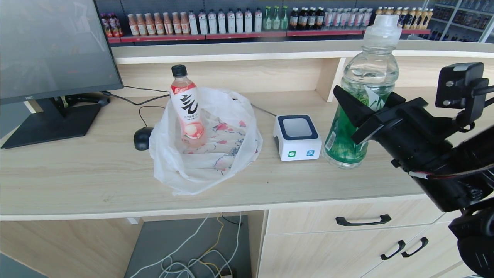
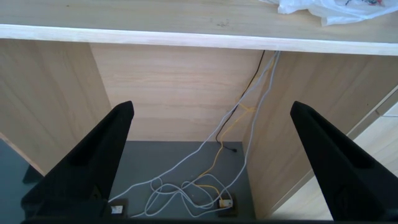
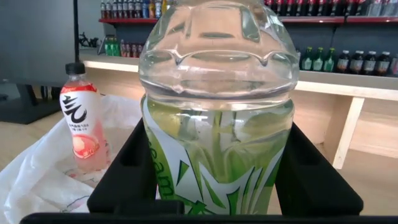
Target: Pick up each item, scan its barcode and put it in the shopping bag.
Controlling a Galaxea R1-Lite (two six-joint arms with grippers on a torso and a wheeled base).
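Head view has right gripper [image 1: 345, 116] jaws clamped on the green bottle [image 1: 364, 77] beside the scanner [image 1: 297, 137], pink bottle [image 1: 187, 108] in the shopping bag [image 1: 231, 154]; my left wrist view has left gripper [image 2: 211, 109] jaws wide open below the desk [image 2: 124, 12].

A long counter [image 1: 77, 173] of pale wood runs across the room, with a raised ledge [image 1: 231, 52] along its far edge. On the left of the counter stands a dark monitor [image 1: 50, 42] on a black stand, and a black mouse [image 1: 142, 138] lies near it. Under the counter on the right are drawers [image 1: 328, 247] with black handles [image 1: 362, 221]. Beside them is an open space with a grey floor [image 1: 154, 231], where white and yellow cables [image 1: 181, 266] lie in loops. Behind the counter, a red shelf [image 1: 247, 36] carries a row of drink bottles [image 1: 231, 21] in front of a dark wall [image 1: 154, 5].
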